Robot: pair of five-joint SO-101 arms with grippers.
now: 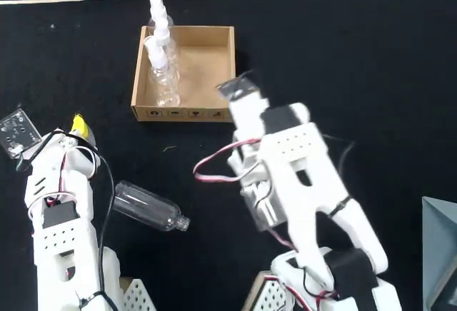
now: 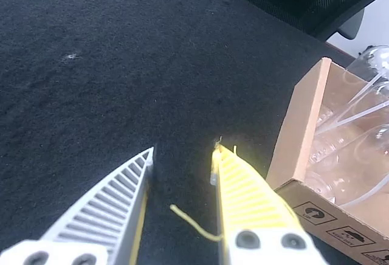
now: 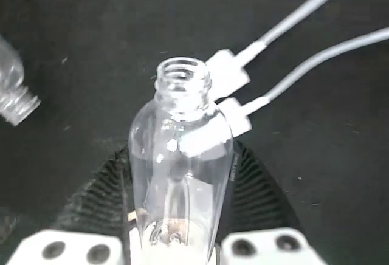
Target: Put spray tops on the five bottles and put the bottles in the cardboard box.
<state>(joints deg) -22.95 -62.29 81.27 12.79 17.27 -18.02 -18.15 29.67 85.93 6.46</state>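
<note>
Right gripper (image 3: 180,154): jaws closed on an uncapped bottle (image 3: 182,89). They grip its body, and the open neck points away from the wrist, above the table (image 1: 371,54). Two spray tops (image 3: 230,70) lie on the table just beyond the neck, their tubes trailing away side by side.

Left gripper (image 2: 182,151): jaws open and empty, low over the table, just beside a corner of the box (image 2: 299,128).

The box holds three topped bottles (image 1: 164,75), upright along the wall on the left arm's side. A second uncapped bottle (image 1: 146,206) lies on its side on the table between the two arms, neck toward the right arm.
</note>
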